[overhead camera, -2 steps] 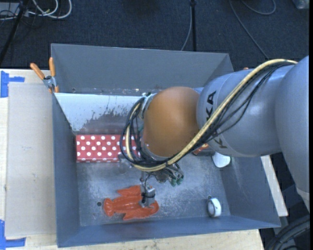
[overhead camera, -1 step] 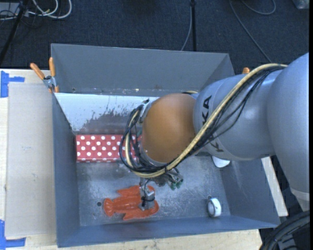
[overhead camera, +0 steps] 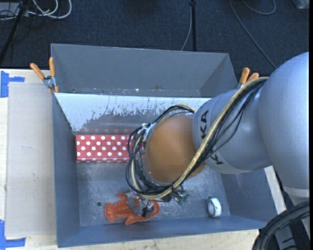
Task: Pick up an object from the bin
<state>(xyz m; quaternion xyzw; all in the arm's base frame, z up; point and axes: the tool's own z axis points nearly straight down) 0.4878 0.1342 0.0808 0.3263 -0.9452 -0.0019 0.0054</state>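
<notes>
Our pincer (overhead camera: 145,206) hangs over an orange toy (overhead camera: 117,211) lying lengthwise along the near wall of the bin (overhead camera: 68,191). We cannot tell whether the pincer is apart or together.

Bare floor (overhead camera: 91,186) between dotted box (overhead camera: 101,147) and orange toy (overhead camera: 117,211)

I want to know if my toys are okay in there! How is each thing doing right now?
Pincer, down low in the bin, right at the orange toy's right end.
Orange toy, lying flat on the floor by the front wall, not lifted.
Red box with white dots, lying at the left, its right end hidden behind the arm.
Small white ring, lying alone near the front right, untouched.
</notes>
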